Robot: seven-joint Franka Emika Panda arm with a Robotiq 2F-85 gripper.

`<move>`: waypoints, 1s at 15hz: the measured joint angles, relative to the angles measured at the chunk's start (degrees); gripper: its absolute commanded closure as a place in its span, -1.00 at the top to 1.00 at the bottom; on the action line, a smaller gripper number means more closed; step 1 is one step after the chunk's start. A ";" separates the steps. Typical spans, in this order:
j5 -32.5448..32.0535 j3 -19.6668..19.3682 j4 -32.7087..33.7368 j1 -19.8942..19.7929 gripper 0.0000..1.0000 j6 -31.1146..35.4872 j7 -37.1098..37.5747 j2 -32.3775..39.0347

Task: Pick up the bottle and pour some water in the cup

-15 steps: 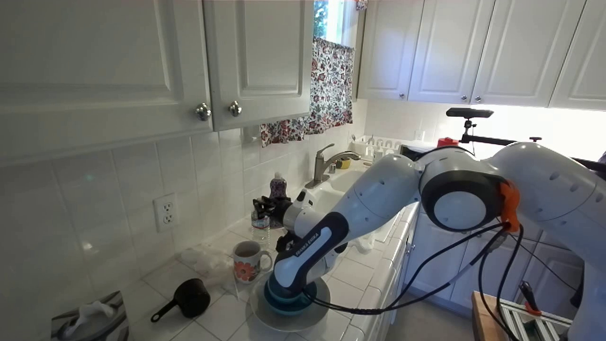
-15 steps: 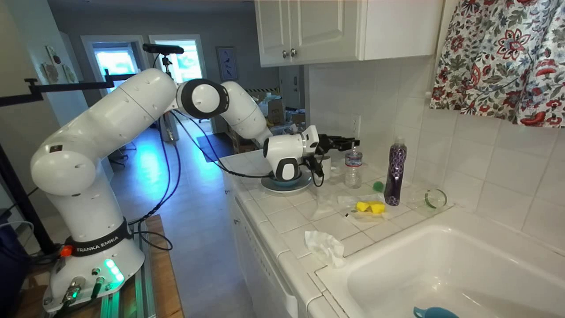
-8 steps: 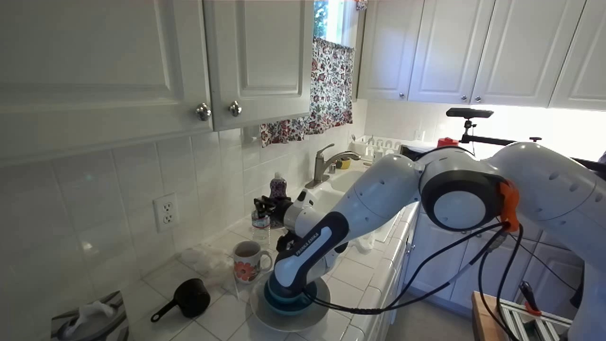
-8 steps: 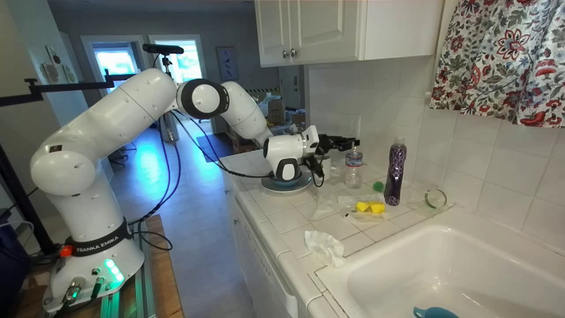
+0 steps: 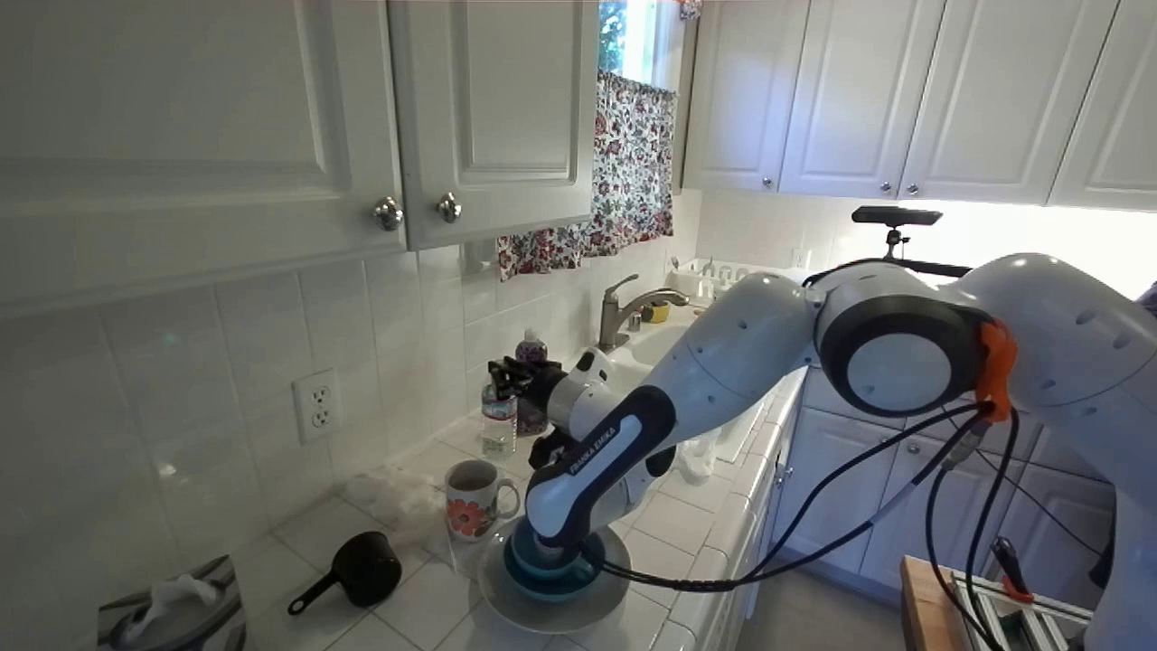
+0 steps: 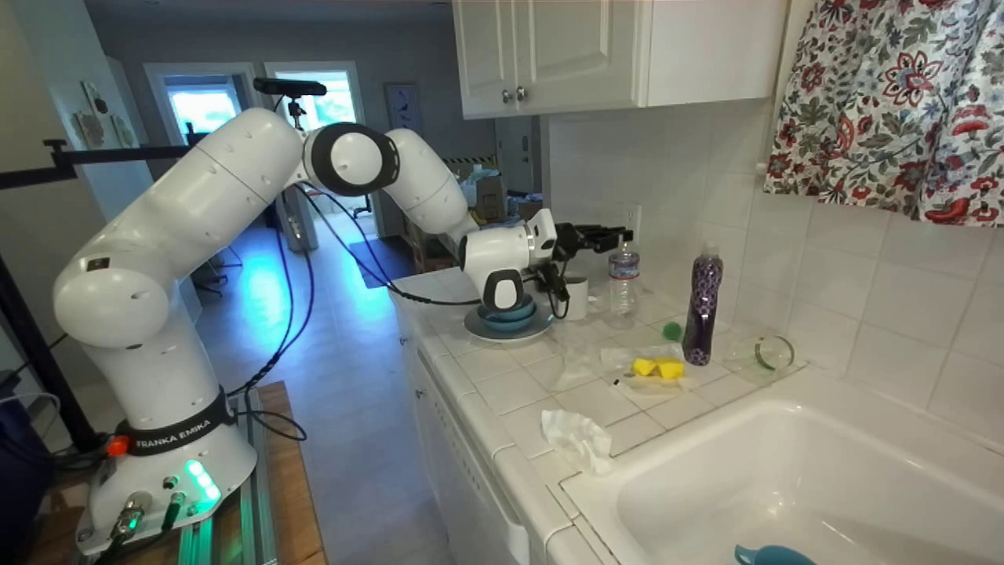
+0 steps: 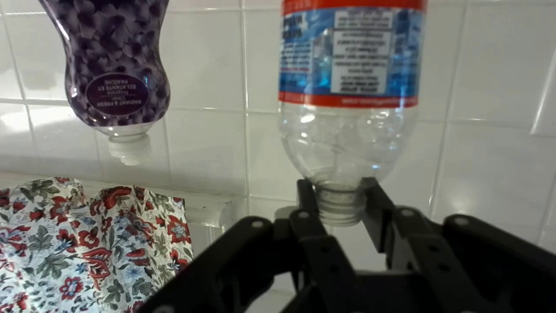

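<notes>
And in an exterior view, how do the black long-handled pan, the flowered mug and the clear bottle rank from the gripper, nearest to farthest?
1. Clear bottle: held by its neck in the gripper.
2. Flowered mug: below the gripper, slightly left in that view.
3. Black long-handled pan: farthest, lower and well to the left.

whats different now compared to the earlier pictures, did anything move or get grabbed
The gripper and the water bottle, held by the neck, have risen together in both exterior views, easing slightly back toward the robot's base. Nothing was visibly let go; the earlier pictures don't settle when the grip closed. The flowered mug, black scoop, purple bottle and yellow item stayed put.
</notes>
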 measured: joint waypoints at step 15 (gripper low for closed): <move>-0.81 -3.50 -21.36 2.08 -0.84 -7.50 -17.06 -18.08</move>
